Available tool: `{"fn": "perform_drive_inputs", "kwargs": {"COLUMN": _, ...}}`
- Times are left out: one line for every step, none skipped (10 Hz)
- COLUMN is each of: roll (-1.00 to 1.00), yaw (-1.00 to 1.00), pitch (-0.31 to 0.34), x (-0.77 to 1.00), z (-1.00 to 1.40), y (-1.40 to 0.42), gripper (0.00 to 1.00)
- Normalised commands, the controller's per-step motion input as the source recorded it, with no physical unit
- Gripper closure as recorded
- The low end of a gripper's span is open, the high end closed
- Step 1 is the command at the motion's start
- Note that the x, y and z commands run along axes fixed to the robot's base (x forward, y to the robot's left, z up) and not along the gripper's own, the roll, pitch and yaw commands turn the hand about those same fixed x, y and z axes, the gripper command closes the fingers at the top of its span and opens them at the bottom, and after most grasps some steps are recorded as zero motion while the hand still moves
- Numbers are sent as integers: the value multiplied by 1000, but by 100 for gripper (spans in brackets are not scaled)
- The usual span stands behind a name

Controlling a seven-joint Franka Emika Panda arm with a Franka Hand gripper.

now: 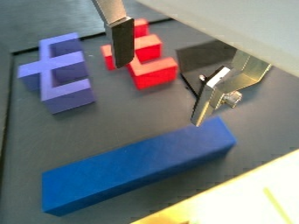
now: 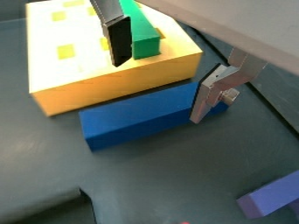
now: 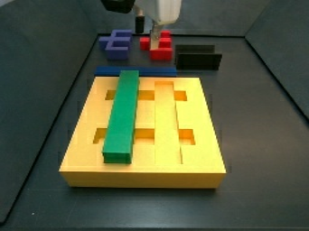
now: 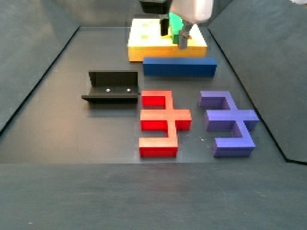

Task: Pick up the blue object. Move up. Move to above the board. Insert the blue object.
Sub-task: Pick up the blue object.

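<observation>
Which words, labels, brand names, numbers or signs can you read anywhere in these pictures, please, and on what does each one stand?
None: no text shows in any view.
The blue bar, yellow board, green bar, red piece, purple piece and fixture are all unmarked.
The pincer, open above the blue bar, bears no label either.

No text, label, brand, number or sign can be read in any view. The blue object, the board, the green bar, the red piece, the purplish-blue block and the fixture are plain-coloured and unmarked; the end effector, above the blue object, also carries no legible marking.
</observation>
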Motion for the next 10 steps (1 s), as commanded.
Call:
{"fn": "perform_drive_inputs", "kwargs": {"roll": 0, "yaw": -760, "pitch": 16, "x": -66, "z": -154, "y": -49, "gripper": 0}}
{"fn": "perform_drive_inputs", "kwargs": {"roll": 0, "yaw": -711, "pitch": 10, "x": -57, "z": -166, "y": -14, "gripper": 0}}
{"fn": "perform_drive_inputs", "kwargs": {"roll": 20, "yaw": -594, "pitch": 10, "x": -43, "z": -177, "y": 0, "gripper": 0}}
{"fn": "perform_drive_inputs", "kwargs": {"roll": 93, "yaw": -166, "pitch": 124, "x": 63, "z": -194, "y": -43, "gripper": 0}}
{"fn": "perform_drive_inputs", "kwargs": {"roll": 121, "yaw": -340, "pitch": 114, "x": 0, "z": -326, "y": -106, "gripper": 0}}
{"fn": "perform_drive_inputs", "kwargs": {"roll": 0, "yaw": -477, "pitch": 0, "x": -403, "z": -134, "y": -131, "gripper": 0}}
{"fn": "perform_drive_inputs", "kwargs": {"roll": -4, "yaw": -454, "pitch": -11, "x": -503, "z": -60, "y": -91, "gripper": 0}}
{"fn": "perform_drive_inputs", "kwargs": {"roll": -30, "yaw": -477, "pitch": -36, "x": -391, "z": -229, "y": -137, "gripper": 0}}
{"fn": "perform_drive_inputs", "kwargs": {"roll": -14, "yaw": -383, "pitch": -61, "x": -157, "z": -357, "y": -60, "gripper": 0}}
{"fn": "perform_drive_inputs", "kwargs": {"roll": -64, "yaw": -209, "pitch": -74, "x": 0, "z": -491, "y": 0, "gripper": 0}}
